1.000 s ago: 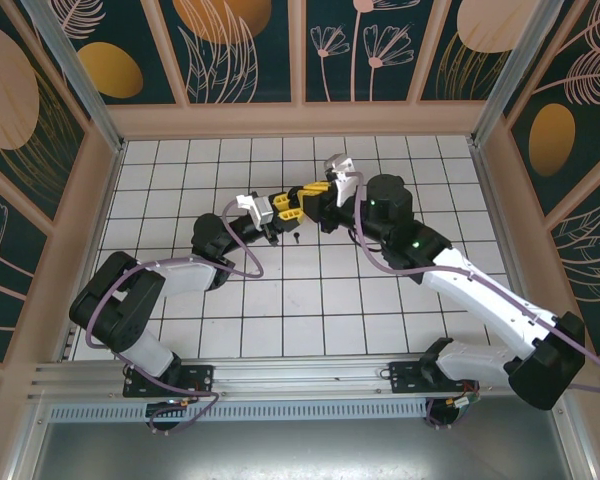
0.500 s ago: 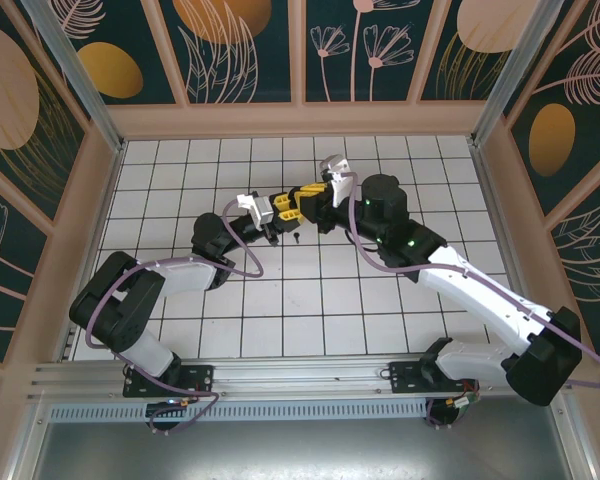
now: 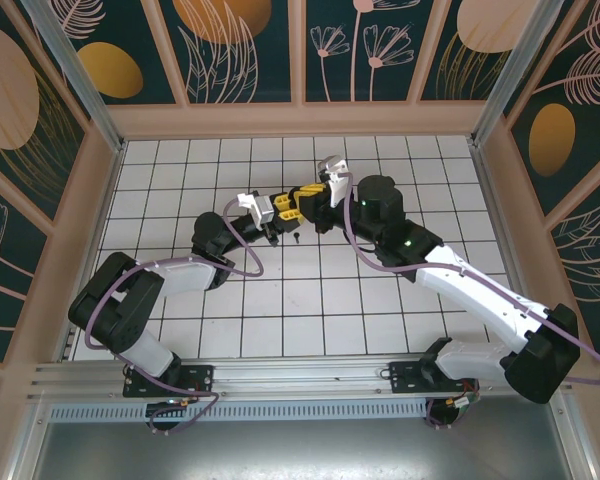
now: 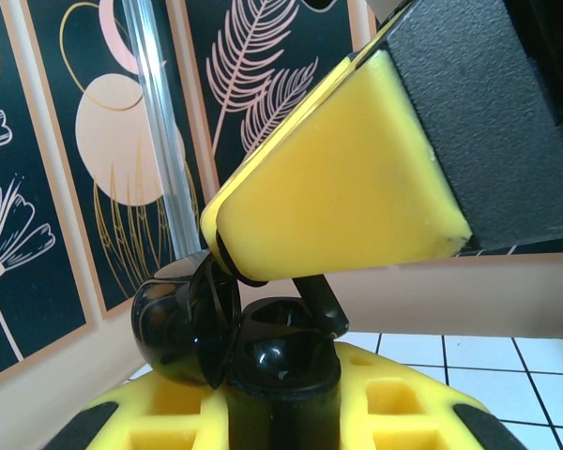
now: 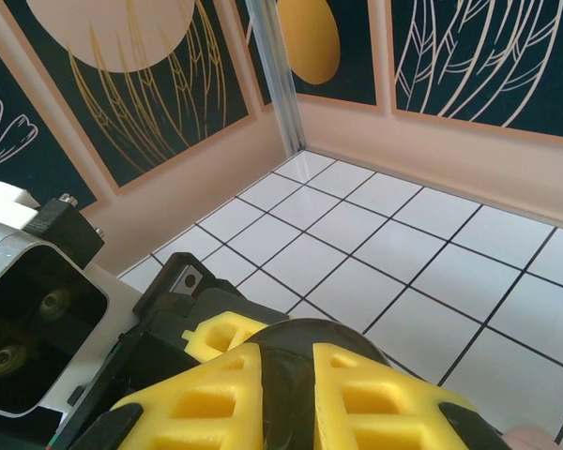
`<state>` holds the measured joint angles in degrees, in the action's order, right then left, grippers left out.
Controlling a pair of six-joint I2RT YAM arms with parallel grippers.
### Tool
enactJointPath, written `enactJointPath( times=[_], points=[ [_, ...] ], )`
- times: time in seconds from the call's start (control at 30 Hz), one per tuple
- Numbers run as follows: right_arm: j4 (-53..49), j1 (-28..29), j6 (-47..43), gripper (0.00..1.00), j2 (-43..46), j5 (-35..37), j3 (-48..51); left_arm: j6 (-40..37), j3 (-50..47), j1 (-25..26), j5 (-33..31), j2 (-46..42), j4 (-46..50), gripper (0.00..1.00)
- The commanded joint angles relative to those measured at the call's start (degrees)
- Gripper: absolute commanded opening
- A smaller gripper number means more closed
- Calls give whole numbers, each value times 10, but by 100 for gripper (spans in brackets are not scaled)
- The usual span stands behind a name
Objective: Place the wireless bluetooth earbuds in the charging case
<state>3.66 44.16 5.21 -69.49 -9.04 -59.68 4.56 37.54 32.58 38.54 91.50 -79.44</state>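
The left gripper (image 3: 286, 208) sits mid-table, its arm reaching up from the near left. Its yellow jaws are clamped tight on a glossy black case (image 4: 192, 328). Just near of it, a tiny black earbud (image 3: 293, 238) lies loose on the white tiled table (image 3: 180, 160), apart from both grippers and too small to make out further. In the left wrist view the case stands between the jaws, its rounded lid hinged open toward the left. A yellow finger (image 4: 338, 187) of the right gripper (image 3: 310, 193) hangs right over the case. That gripper reaches in from the right and meets the left one tip to tip. A thin black piece shows under that fingertip, but what it is I cannot tell. In the right wrist view its jaws stand narrow, with a dark slit between them and the dark round case just beyond. Whether they pinch anything I cannot tell. Floral panels (image 3: 245, 50) line the far wall.
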Motion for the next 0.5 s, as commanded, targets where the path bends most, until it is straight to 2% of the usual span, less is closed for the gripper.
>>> enactJointPath(
  times=[0.0, 0.47],
  points=[
    [5, 0, 8, 16, -15, 29, -5, 7, 17, 4, 23, -19, -27, 0],
    [-6, 10, -25, 14, -26, 62, -6, 10, 18, 5, 31, -31, -24, 0]
  ],
)
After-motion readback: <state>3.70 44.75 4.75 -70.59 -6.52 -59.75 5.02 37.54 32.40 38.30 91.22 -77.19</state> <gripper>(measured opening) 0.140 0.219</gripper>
